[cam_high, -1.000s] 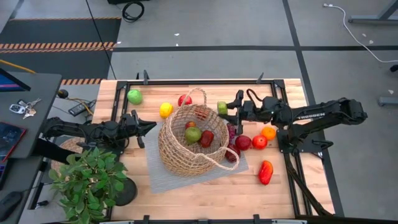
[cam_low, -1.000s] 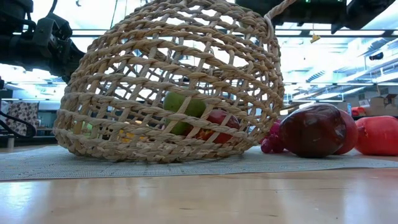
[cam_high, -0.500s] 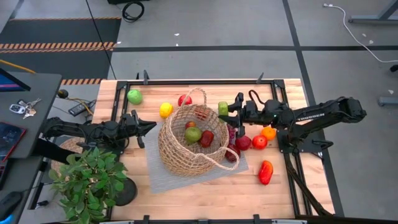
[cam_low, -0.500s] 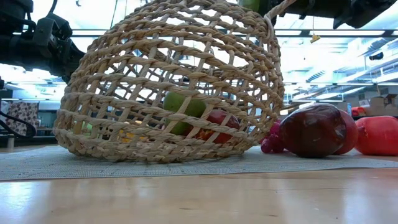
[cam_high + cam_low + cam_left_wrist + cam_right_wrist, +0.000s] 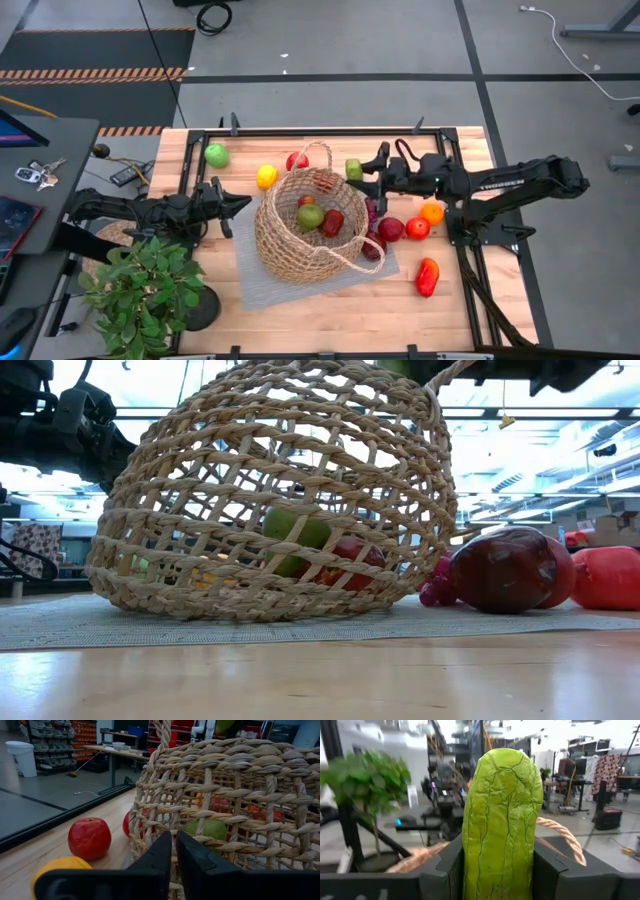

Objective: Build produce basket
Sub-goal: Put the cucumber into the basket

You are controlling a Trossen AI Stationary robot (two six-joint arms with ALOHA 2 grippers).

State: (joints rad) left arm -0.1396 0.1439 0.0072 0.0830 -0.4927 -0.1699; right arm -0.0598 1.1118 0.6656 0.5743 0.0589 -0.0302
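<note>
The wicker basket (image 5: 305, 235) stands on a grey mat (image 5: 265, 290) mid-table; it holds a green pear (image 5: 311, 216) and a red pepper (image 5: 332, 222). A green apple (image 5: 216, 154), a lemon (image 5: 266, 176) and a red apple (image 5: 296, 160) lie on the table beyond it. More red fruit (image 5: 390, 229), an orange (image 5: 431, 212) and a red pepper (image 5: 427, 276) lie to its right. My right gripper (image 5: 362, 176) hangs by the basket's far right rim, shut on a green veined vegetable (image 5: 502, 810). My left gripper (image 5: 175, 847) is shut, level, just short of the basket's left wall (image 5: 225, 805). My right gripper pinches the green vegetable by its two opposite sides (image 5: 470, 865) between its two fingers. The fingers reach in level from the table's right side. The vegetable stands across them, its upper end well past the fingers, lifted clear of the table beside the basket's far handle (image 5: 318, 150).
A leafy potted plant (image 5: 140, 290) stands at the near left corner beside my left arm. Purple grapes (image 5: 372, 212) lie against the basket's right side. Bare wood (image 5: 330, 320) shows along the near edge in front of the mat.
</note>
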